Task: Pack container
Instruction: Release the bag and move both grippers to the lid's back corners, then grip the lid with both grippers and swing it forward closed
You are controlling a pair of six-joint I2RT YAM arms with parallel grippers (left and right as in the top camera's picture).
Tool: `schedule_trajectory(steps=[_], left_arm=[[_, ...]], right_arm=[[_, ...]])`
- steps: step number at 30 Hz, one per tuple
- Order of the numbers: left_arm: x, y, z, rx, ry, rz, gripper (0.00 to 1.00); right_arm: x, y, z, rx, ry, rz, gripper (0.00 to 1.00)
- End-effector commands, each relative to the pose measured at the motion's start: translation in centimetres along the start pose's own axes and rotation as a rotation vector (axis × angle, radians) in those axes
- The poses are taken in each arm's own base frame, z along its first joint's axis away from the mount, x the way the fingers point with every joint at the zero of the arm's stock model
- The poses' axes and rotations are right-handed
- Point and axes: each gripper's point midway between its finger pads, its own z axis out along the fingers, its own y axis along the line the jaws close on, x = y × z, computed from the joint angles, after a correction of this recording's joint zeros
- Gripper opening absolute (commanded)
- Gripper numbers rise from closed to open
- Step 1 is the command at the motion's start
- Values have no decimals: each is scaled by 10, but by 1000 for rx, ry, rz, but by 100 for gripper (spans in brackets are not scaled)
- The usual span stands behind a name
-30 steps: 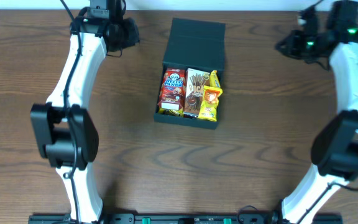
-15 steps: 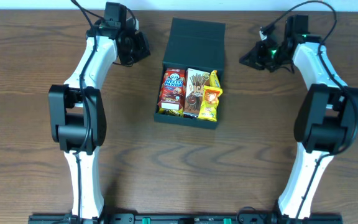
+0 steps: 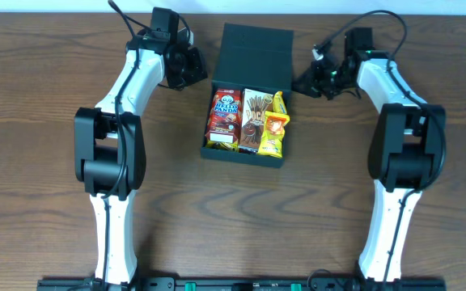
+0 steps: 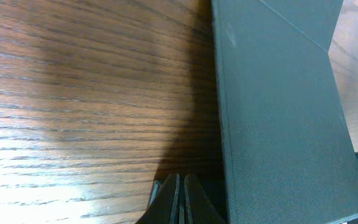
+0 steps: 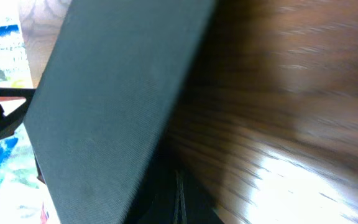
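Matte dark-teal cardboard container [image 3: 241, 156] packed with 5 colourful snack packets [image 3: 247, 121]; lid [image 3: 257, 48] open at 12 o'clock. Left gripper [image 3: 192, 71], right gripper [image 3: 303, 82] flank it, pinched closed, empty. Likely next: fold lid.

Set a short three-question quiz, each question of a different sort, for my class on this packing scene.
1. True or false: the dark-teal rectangular cardboard container stands open.
2. How many colourful snack packets lie inside it? A two, B three, C five.
3. Fill in: seen from overhead, the red Hello Panda box lies at the container's ___ side.
Key: 1 true; 2 C; 3 left.
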Motion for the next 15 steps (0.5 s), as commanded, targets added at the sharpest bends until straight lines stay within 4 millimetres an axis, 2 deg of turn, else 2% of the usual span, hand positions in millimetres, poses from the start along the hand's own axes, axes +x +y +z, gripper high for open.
schedule_trajectory(steps=[1, 11, 15], left_arm=[[6, 2, 13, -7, 18, -7, 6], [18, -17, 21, 20, 45, 41, 6], [19, -16, 20, 15, 51, 45, 6]], right_arm=[[1, 9, 9, -23, 12, -5, 2], [4, 19, 17, -31, 21, -34, 1], [4, 17, 16, -28, 20, -31, 2]])
